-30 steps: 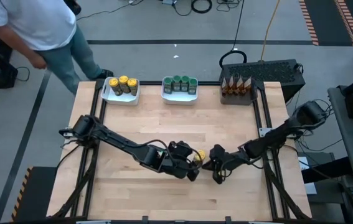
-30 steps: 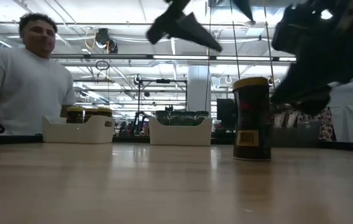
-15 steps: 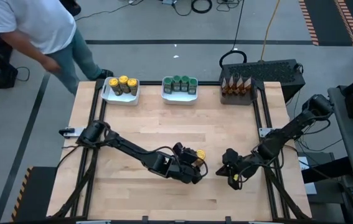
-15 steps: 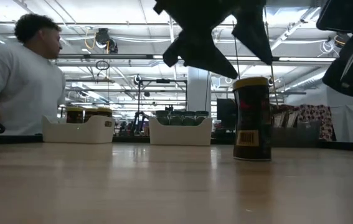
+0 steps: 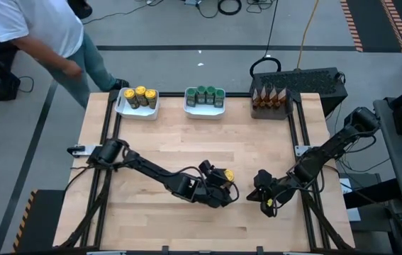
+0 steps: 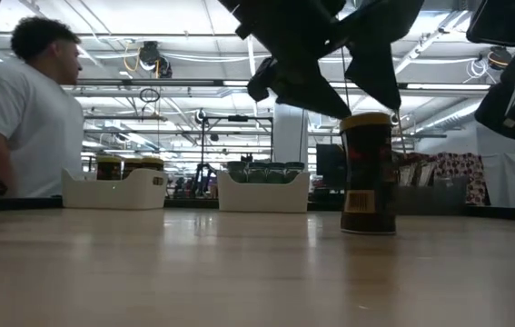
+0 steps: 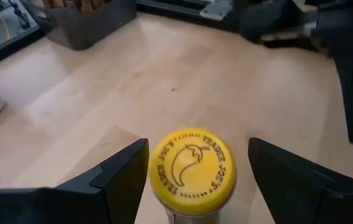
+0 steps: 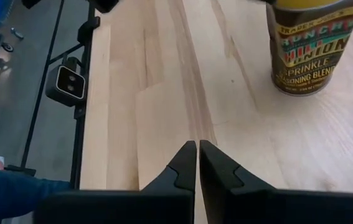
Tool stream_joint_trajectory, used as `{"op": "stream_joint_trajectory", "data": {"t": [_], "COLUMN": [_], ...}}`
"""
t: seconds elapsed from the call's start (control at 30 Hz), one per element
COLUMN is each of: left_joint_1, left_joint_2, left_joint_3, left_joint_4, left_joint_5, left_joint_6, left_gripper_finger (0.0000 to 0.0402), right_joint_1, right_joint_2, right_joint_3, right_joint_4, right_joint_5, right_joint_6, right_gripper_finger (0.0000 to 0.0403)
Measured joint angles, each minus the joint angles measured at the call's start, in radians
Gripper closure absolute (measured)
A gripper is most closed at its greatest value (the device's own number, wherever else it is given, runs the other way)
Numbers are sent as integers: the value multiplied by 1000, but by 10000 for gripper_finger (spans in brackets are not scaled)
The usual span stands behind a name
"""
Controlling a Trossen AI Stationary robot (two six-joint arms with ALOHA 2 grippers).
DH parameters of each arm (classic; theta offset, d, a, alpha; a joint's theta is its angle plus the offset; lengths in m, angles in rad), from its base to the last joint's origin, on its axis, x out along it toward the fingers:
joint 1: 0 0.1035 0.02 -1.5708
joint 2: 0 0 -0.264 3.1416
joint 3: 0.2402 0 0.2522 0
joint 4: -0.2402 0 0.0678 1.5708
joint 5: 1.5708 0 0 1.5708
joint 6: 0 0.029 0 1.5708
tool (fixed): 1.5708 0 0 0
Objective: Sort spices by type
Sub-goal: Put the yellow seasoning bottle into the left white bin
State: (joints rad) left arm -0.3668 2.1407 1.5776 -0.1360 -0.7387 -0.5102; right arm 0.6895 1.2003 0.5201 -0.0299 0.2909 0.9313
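High view: the left gripper sits over a yellow-lidded jar standing at mid-table; the right gripper waits beside it.

Low view: the jar stands upright.

Left wrist view: fingers spread, flanking the lid untouched.

Right wrist view: jaws closed, empty.

The left arm reached from nine o'clock toward the table's centre, its left gripper lowered with jaws spread wide. The right arm folded in from three o'clock, and the right gripper hung near five o'clock, fingers pressed together.
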Motion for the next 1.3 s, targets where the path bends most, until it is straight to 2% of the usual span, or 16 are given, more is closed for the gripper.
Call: {"op": "stream_joint_trajectory", "data": {"t": [0.47,0.67,1.3], "left_joint_1": [14,28,36], "left_joint_2": [-6,-6,24], "left_joint_3": [0,0,0], "left_joint_4": [9,9,25], "left_joint_5": [-21,39,75], "left_joint_6": [45,45,43], "left_gripper_finger": [123,123,123], "right_joint_1": [0,0,0], "right_joint_2": [0,0,0], "right_joint_3": [0,0,0], "right_joint_4": [2,2,3], "right_joint_5": [-4,-4,-4], "right_joint_6": [-9,-11,-15], "right_gripper_finger": [403,403,403]}}
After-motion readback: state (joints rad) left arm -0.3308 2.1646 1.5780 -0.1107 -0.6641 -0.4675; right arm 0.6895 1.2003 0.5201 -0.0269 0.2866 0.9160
